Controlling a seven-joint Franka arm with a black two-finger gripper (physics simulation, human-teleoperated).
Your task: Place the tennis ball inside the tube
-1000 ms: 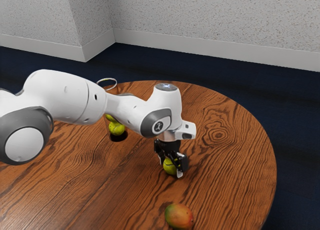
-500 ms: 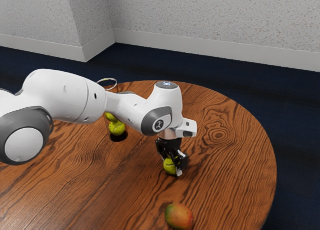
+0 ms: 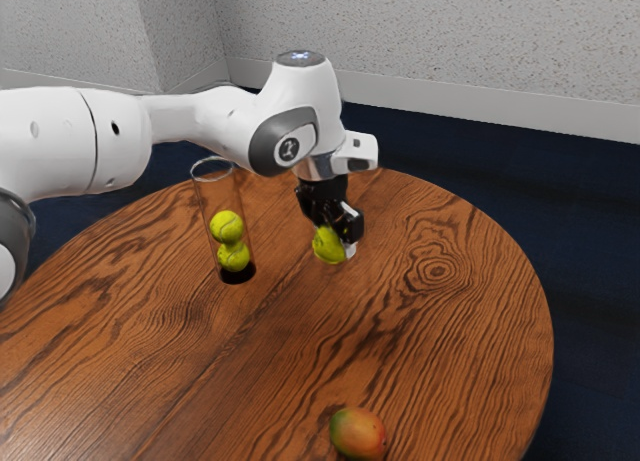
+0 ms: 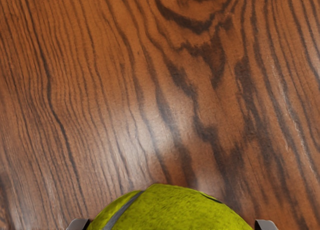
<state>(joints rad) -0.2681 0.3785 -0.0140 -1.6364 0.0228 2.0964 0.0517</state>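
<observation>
- My tool [image 3: 335,241] is pinching the tennis ball [image 3: 327,246], hanging apart from the tube [image 3: 216,194], toward the exterior view's right.
- Risks I'm weighing: low approach toppling the tube; off-centre release glancing off its rim.

The tennis ball [image 3: 327,246], fuzzy yellow-green with a dark grey seam, is pinched in the claw [image 3: 338,240], up off the worktop [image 3: 430,351]. Well apart from it, the clear tube [image 3: 216,193] stands upright, open-topped and dark-bottomed, two matching balls [image 3: 227,226] stacked inside, its upper part unfilled.
</observation>
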